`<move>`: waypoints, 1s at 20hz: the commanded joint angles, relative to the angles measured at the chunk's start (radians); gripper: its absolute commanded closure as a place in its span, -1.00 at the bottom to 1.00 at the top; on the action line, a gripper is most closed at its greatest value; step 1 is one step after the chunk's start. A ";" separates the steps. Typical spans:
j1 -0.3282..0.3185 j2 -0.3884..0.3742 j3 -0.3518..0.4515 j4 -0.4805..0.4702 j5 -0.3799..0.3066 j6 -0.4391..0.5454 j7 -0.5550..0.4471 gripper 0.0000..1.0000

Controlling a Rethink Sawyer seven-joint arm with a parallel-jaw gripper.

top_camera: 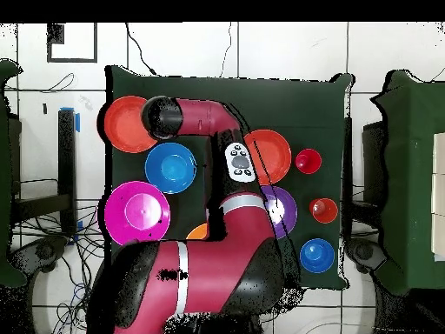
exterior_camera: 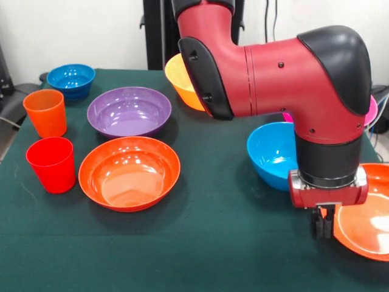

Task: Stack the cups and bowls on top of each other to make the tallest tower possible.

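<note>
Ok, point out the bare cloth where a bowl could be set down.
Widest free patch: the near strip of table in the front view, between the red-orange bowl and the gripper. A smaller gap lies between the purple bowl and the blue bowl, under the arm. Crowded: the orange cup and red cup side.

The arm (exterior_camera: 273,73) is built of thick rounded segments in glossy crimson, with black moulded caps over the joints and a black oval cover on the side of one link. Small dark screw heads dot the red shell. A black cylindrical wrist section ends in a red collar with grey corners. Seen from overhead, one link carries a white oval button panel (top_camera: 238,161), and a pale band rings the lower segment.
</note>
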 commanded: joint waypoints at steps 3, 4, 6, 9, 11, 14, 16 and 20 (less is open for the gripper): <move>0.017 0.023 0.076 0.017 -0.019 -0.046 0.016 1.00; 0.019 0.023 0.074 0.016 -0.019 -0.047 0.021 1.00; 0.023 0.015 0.069 0.021 -0.019 -0.049 0.029 1.00; 0.030 -0.009 0.058 0.039 -0.020 -0.051 0.043 1.00; 0.038 -0.038 0.043 0.059 -0.022 -0.048 0.059 1.00; 0.057 -0.107 0.009 0.094 -0.021 -0.012 0.085 1.00; 0.070 -0.147 -0.012 0.113 -0.018 0.016 0.098 1.00; 0.099 -0.207 -0.052 0.137 -0.006 0.069 0.130 1.00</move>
